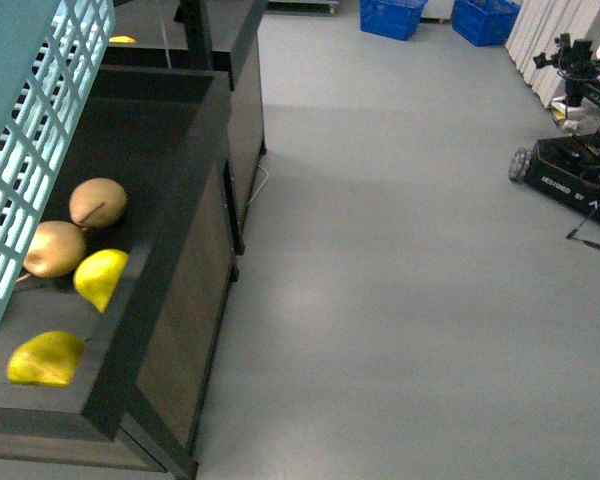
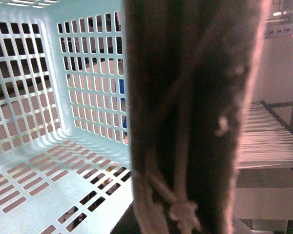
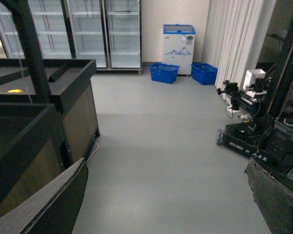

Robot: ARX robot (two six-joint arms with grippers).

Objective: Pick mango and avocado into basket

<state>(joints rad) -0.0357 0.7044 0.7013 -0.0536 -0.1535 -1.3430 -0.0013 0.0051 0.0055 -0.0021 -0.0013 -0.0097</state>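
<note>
Teal basket (image 1: 20, 60) up left, well apart from R hand (image 3: 166, 163).

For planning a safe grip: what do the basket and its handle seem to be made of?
The basket: pale teal moulded plastic, slightly glossy, shown by its even slotted grid. The handle: brown, matte, fuzzy-edged, perhaps a fibre or fabric wrap; too blurred to be sure.
</note>
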